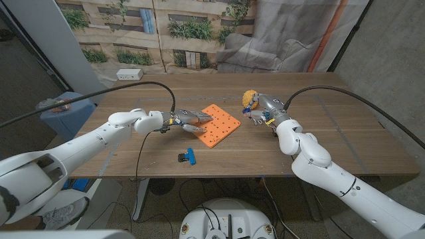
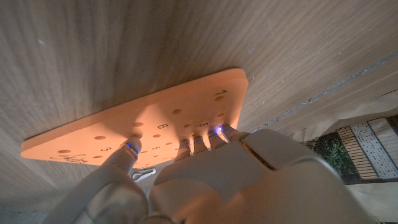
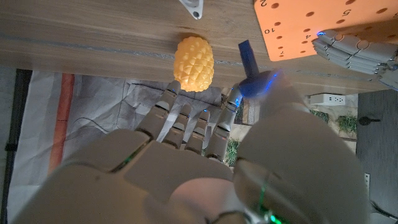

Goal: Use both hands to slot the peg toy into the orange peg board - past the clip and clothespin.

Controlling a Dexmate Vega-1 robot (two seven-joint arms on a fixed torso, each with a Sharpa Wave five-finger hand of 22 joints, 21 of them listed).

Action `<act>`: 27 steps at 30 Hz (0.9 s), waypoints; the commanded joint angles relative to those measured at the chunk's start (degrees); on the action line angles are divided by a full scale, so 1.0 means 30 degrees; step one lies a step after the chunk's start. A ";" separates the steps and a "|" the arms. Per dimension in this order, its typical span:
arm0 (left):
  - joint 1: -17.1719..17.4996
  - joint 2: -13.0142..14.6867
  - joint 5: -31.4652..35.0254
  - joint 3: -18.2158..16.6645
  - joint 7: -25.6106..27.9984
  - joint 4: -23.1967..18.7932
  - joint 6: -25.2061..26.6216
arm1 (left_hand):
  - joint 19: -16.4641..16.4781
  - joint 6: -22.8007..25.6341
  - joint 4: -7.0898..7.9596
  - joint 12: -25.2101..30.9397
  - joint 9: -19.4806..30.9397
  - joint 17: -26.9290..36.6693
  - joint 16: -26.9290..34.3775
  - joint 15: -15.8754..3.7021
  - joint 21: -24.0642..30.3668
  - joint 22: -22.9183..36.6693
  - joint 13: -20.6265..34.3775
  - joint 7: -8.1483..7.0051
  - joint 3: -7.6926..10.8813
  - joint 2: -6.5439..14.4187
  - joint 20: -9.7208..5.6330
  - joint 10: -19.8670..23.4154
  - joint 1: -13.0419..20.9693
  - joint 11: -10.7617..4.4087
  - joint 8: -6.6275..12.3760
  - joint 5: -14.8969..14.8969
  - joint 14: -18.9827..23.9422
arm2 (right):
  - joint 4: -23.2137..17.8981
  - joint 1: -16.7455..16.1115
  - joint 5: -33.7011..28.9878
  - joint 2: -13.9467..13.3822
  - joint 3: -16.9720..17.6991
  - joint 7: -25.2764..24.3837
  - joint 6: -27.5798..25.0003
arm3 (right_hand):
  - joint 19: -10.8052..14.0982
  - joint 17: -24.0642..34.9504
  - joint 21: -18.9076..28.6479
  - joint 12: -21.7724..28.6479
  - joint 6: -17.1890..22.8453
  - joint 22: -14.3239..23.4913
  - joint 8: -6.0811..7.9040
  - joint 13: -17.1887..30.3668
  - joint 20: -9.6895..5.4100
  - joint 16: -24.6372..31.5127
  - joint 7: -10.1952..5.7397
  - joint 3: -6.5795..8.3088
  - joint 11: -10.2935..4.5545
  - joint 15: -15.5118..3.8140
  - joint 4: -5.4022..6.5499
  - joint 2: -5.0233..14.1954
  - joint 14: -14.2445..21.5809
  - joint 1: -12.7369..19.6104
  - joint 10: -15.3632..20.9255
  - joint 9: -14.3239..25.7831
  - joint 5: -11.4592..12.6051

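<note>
orange peg board (image 2: 174,106) shows numbers 1, 6, 3.

Peg board (image 1: 218,125) mid-table, clip (image 1: 188,157) before it (nearer the robot), pineapple toy (image 1: 249,99) right of the board

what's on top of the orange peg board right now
The left hand rests its fingertips on the orange peg board. No peg stands in its visible holes; holes under the fingers are covered.
</note>
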 commanded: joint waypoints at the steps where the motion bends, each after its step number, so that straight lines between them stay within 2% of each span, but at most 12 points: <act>1: -0.0048 0.0034 0.0039 0.0057 0.0187 0.0003 0.0030 | 0.0207 0.0986 0.0017 0.0157 0.0158 0.0071 0.0102 -0.1100 0.0107 0.0132 0.0111 0.0032 0.0218 0.1490 -0.2766 0.0659 0.0059 -0.0049 0.0168 -0.0018 0.0258 | 0.0841 -0.0175 0.1978 0.1551 -0.0421 -0.4012 -0.0767 | 0.0103 0.0069 -0.0021 0.0058 0.1459 0.0032 0.0608 0.0018 -0.0091 0.0068 -0.1275 -0.0041 0.0073 -0.0338 -0.0056 -0.0014 0.0003 -0.0144 0.0196 -0.0018 0.0173; 11: 0.0076 0.0175 0.0051 -0.0027 0.0180 -0.0234 0.0117 | 0.0216 0.1006 0.0015 0.0153 0.0158 0.0070 0.0099 -0.1089 0.0110 0.0132 0.0111 0.0030 0.0244 0.1485 -0.2775 0.0659 0.0049 -0.0075 0.0170 -0.0020 0.0260 | 0.2597 -0.0215 0.4408 0.3607 -0.0446 -0.7583 0.0296 | -0.0018 0.0064 -0.0061 -0.0029 0.1575 0.0034 0.0511 -0.0006 -0.0284 -0.0013 -0.1281 -0.0043 0.0094 -0.0232 -0.0155 0.0042 -0.0204 -0.0066 0.0164 -0.0266 0.0225; 27: -0.0449 -0.0140 0.0231 0.0183 0.0461 0.0606 -0.0411 | 0.0220 0.1010 0.0003 0.0145 0.0159 0.0068 0.0086 -0.1090 0.0109 0.0132 0.0111 0.0023 0.0295 0.1483 -0.2776 0.0648 0.0039 -0.0052 0.0164 -0.0023 0.0233 | 0.5263 0.0686 0.6202 0.5032 -0.1536 -1.0707 0.2406 | -0.0353 0.0065 -0.0147 -0.0112 0.1634 0.0038 0.0343 -0.0040 -0.0616 -0.0014 -0.1295 -0.0018 0.0108 -0.0270 -0.0285 0.0187 -0.0225 0.0113 0.0235 -0.0604 0.0321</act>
